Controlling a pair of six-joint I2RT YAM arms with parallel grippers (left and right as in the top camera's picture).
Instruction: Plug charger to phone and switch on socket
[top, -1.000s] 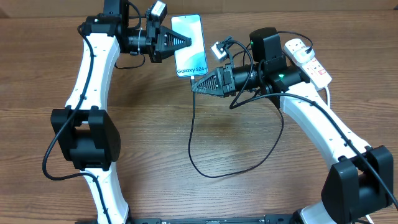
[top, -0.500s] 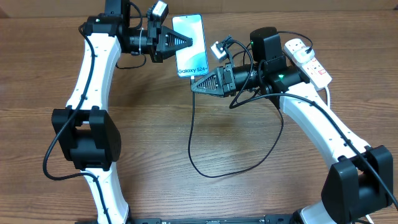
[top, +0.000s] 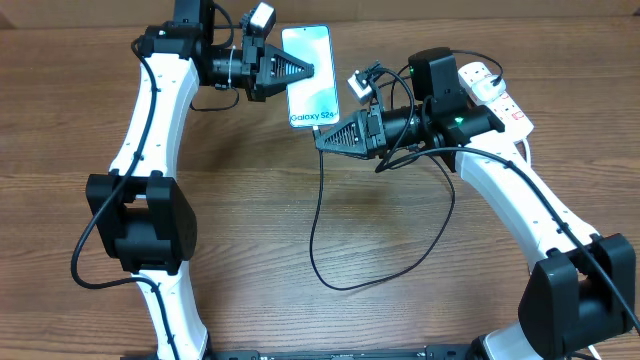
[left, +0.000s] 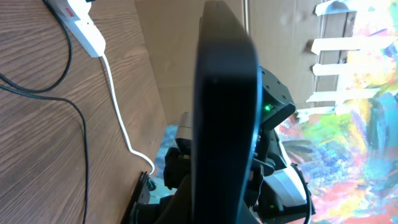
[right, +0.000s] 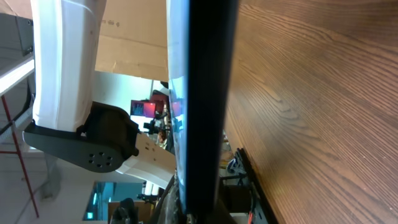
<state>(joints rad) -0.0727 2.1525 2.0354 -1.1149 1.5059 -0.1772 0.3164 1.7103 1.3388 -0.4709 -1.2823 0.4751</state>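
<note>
The left pincer (top: 303, 70) is clamped on the left long edge of the phone (top: 312, 80). In the left wrist view the phone (left: 227, 93) shows only as a dark slab seen edge-on, running up the middle from between the fingers. It is held with its pale blue-white screen facing up to the overhead camera. The edge that carries the "Galaxy S24" lettering points toward the near side of the worktop (top: 250, 250).

The right pincer (top: 322, 141) sits just at that lettered bottom edge of the phone, its fingers drawn together. The thin black cable of the charger (top: 320, 230) comes out from under its tip, so it appears to grip the connector end. The connector itself is hidden, and whether it is seated in the phone cannot be told. In the right wrist view the phone (right: 208, 112) fills the centre as a black edge-on bar, with wood grain of the worktop (right: 311, 93) to its right.

Below the phone, the charger cable drops in a long loop across the worktop and climbs back up on the right side, passing behind the right arm.

Well to the right of the phone, the socket (top: 495, 92) lies on the worktop, white with red switch marks. In the left wrist view the socket (left: 84, 22) trails its thick white cord (left: 118, 93).
</note>
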